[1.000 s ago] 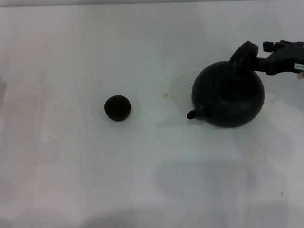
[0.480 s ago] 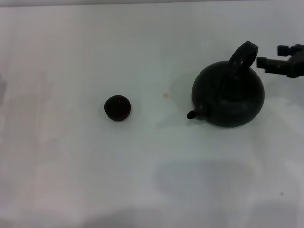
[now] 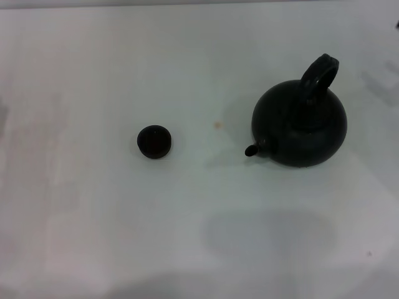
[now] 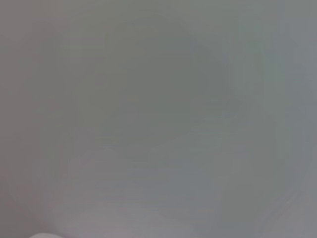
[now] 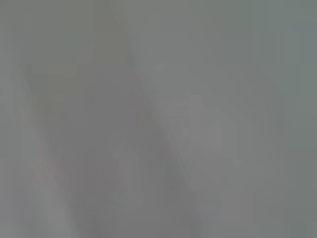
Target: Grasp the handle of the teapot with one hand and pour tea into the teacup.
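Plain white matte tabletop (image 3: 187,237) fills the head view, with soft grey shadows near its front edge and a thin darker strip along the far edge. Small yellowish speck (image 3: 217,124) on the surface between the two vessels, nearer the pot. Large round matte-black teapot (image 3: 300,128) sits upright at about 3 o'clock from frame centre; its thick black arched handle (image 3: 319,76) rises over the top, leaning toward 1 o'clock, with nothing touching it. Short spout with darker tip (image 3: 252,149) points toward 8 o'clock, roughly at the cup. Tiny round dark brown-black handleless teacup (image 3: 154,141) stands at about 9 o'clock from the teapot, well apart; cannot tell its contents, interior reads dark. Nothing lies between spout and cup except the speck. Neither gripper shows in the head view, and both wrist views show only featureless grey, so pincer state cannot be told for left or right.
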### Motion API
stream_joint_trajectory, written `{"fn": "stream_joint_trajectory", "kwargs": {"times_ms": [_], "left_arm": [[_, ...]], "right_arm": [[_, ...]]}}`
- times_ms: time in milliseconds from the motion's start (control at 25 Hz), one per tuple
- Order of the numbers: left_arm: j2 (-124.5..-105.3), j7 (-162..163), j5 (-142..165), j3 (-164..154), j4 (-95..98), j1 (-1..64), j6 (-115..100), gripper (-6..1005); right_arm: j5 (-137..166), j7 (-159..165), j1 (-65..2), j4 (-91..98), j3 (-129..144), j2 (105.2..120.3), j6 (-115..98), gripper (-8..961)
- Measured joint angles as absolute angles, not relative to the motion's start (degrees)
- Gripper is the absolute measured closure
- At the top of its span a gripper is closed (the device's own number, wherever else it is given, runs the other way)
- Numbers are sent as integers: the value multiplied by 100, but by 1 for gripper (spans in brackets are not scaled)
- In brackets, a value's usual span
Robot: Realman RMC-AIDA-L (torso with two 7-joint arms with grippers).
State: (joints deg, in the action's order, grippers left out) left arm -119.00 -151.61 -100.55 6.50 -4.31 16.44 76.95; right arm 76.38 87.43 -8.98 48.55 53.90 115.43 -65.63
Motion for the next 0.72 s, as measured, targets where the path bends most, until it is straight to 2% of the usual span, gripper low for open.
{"fn": "stream_joint_trajectory", "kwargs": {"times_ms": [400, 720], "left_arm": [[-11901, -15161, -10063, 650, -430, 1661, 7708, 111], [-11900, -15161, -10064, 650, -439, 1672, 7712, 111]], "right_arm": [[4344, 4330, -1382, 2211, 5501, 11601, -6629, 150], [4084, 3801, -1546, 1808, 5444, 11589, -6635, 152]]}}
